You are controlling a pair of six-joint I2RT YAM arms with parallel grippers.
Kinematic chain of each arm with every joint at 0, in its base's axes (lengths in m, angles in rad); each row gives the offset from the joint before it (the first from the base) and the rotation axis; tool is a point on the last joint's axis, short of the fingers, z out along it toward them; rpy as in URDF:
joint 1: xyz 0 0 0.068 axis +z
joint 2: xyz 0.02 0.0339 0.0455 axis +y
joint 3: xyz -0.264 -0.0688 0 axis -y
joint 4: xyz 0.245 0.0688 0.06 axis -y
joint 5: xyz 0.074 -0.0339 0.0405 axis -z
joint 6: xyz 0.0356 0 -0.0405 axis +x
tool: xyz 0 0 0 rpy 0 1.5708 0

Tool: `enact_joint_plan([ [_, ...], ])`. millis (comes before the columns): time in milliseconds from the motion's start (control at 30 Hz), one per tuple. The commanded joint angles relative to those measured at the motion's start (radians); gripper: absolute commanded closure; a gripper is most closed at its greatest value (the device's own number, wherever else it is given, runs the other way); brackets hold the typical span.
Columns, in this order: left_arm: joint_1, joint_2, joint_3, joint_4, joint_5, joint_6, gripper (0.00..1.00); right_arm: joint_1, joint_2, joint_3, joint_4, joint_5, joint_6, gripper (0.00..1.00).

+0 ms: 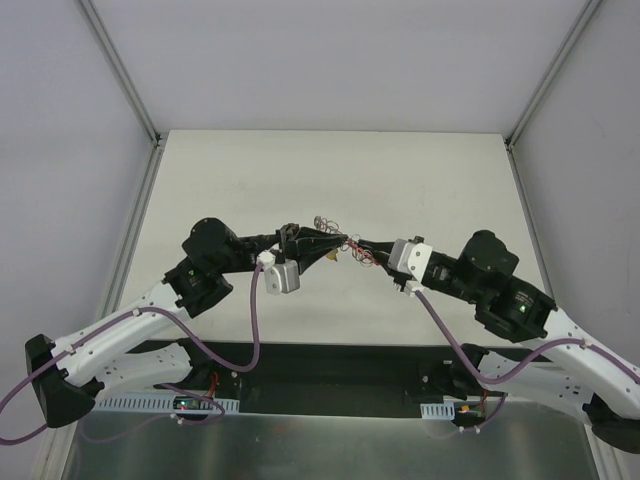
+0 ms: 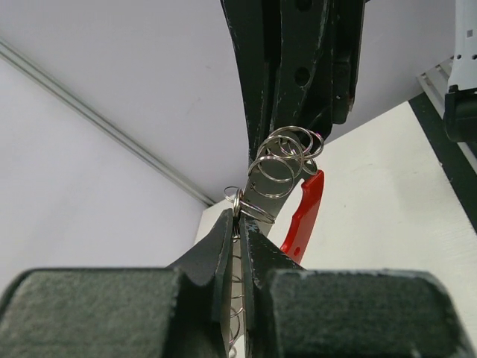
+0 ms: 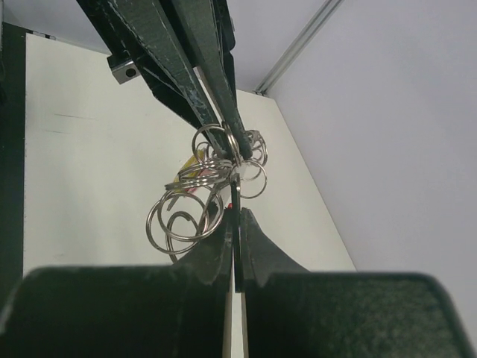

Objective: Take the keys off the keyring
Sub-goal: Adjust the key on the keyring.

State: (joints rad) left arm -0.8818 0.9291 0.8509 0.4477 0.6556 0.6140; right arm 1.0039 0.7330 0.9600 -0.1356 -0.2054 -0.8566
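Observation:
Both grippers meet above the middle of the table, each gripping the same tangle. The keyring [image 2: 282, 158] is a bunch of thin silver loops with a red plastic piece [image 2: 304, 215] hanging from it. My left gripper [image 2: 238, 216] is shut on one loop at the bunch's lower edge. My right gripper [image 3: 235, 209] is shut on a thin dark part of the keyring [image 3: 195, 195], edge-on between its pads. From above, the left gripper [image 1: 338, 243] and right gripper [image 1: 356, 242] are tip to tip. A yellowish bit [image 3: 190, 159] shows among the loops; no keys are clearly visible.
The white table [image 1: 330, 160] is walled by pale panels with metal frame posts at the back corners. A few small loose loops [image 1: 325, 221] show just behind the grippers. Cables trail from both wrists toward the black base rail [image 1: 330, 375].

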Motion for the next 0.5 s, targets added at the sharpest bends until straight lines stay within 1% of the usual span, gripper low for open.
enact_joint_plan([
  [0,0.009,-0.018,0.073,0.068,0.021,0.095,1.00,0.004,0.009,-0.003,0.037,0.004,-0.044,0.99],
  [100,0.009,-0.018,0.068,0.072,0.052,0.084,1.00,0.004,0.011,-0.003,0.042,0.012,-0.041,0.99],
  [267,0.014,-0.015,0.088,0.010,0.162,0.082,1.00,0.004,0.011,0.017,0.053,0.052,-0.055,0.99],
  [467,0.014,-0.039,0.076,0.033,0.268,0.026,1.00,0.004,0.017,0.051,0.079,0.063,-0.061,0.99],
])
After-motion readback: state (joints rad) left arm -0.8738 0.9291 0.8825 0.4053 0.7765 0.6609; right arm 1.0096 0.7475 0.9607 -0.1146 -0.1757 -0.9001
